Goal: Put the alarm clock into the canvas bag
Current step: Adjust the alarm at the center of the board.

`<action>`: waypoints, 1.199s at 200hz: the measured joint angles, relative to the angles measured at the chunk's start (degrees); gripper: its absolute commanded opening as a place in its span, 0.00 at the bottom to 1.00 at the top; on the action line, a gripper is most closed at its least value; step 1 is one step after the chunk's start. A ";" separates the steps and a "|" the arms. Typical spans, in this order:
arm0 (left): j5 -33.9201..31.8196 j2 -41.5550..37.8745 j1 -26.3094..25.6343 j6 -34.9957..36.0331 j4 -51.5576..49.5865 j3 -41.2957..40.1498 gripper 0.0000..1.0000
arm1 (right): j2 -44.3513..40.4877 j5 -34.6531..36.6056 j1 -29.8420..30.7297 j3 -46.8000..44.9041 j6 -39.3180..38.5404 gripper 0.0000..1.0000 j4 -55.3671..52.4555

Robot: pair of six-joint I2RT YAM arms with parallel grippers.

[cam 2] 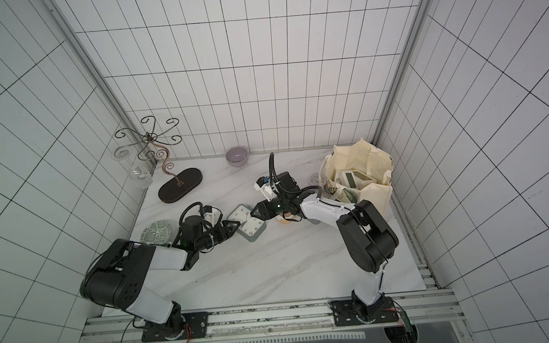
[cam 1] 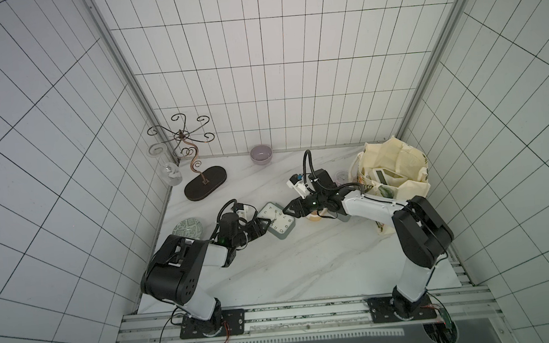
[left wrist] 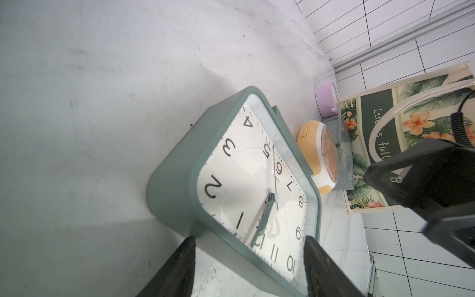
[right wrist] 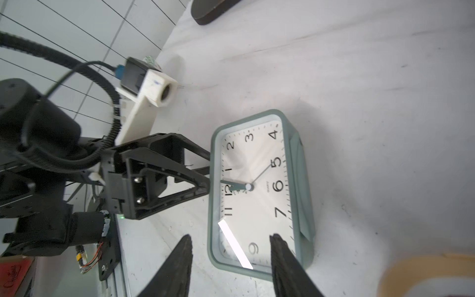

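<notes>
- The clock (cam 1: 278,221) has a rounded rectangular case in sage green. Its white dial carries black numerals, two green hands near the 12 and a thin second hand toward the 5.
- It rests on the table (cam 1: 307,270) near the middle, dial facing up and turned askew in both top views. It is well apart from the bag.
- The left jaws reach in from the clock's 9 o'clock side as seen from above. They are spread and released, with one finger (left wrist: 180,267) low against the case's side and the other above the dial by the 10 and 11. Whether either presses the case I cannot tell.
- The right jaws reach in from 3 o'clock and are likewise released. One finger (right wrist: 285,262) lies over the dial beside the 9, and the other stands clear of the rim.
- The bag (cam 1: 416,176) stands at 2 o'clock in the far corner of the table, its mouth gaping. It is cream canvas with cream handles, printed with green leaves and orange flowers. A dark green band on it is lettered "Life is full".
- Inside the bag lies a white gadget (cam 1: 380,173) with a grey screen.
- A yellow case (left wrist: 316,154) and a lilac pot (left wrist: 325,99) sit near the bag's foot.
- A lilac bowl (cam 1: 261,160) sits at 12 o'clock against the wall.
- A green plate (cam 1: 187,226) lies at 9 o'clock.
- A scrolled metal stand (cam 1: 205,183) is at 10 o'clock.
</notes>
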 measured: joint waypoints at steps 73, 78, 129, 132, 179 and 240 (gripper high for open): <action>-0.50 0.00 0.07 1.07 -0.37 0.00 0.60 | 9.18 3.08 -0.46 7.89 -1.68 0.46 -3.63; -0.57 0.00 0.07 1.14 -0.44 0.00 0.60 | 9.31 3.10 -0.48 8.11 -1.73 0.46 -3.72; -0.57 0.04 0.07 1.55 -0.42 0.09 0.59 | 10.43 5.49 -1.20 10.27 -2.84 0.46 -4.79; -0.59 0.09 0.07 1.55 -0.42 0.09 0.59 | 10.64 5.53 -1.27 10.51 -2.86 0.45 -4.79; -0.57 0.79 0.07 1.55 -0.42 0.28 0.57 | 15.85 2.67 -1.68 13.29 -3.82 0.40 -4.90; -0.76 1.42 0.07 1.97 -0.39 0.37 0.37 | 15.34 -0.81 -0.79 13.14 -3.17 0.32 -4.33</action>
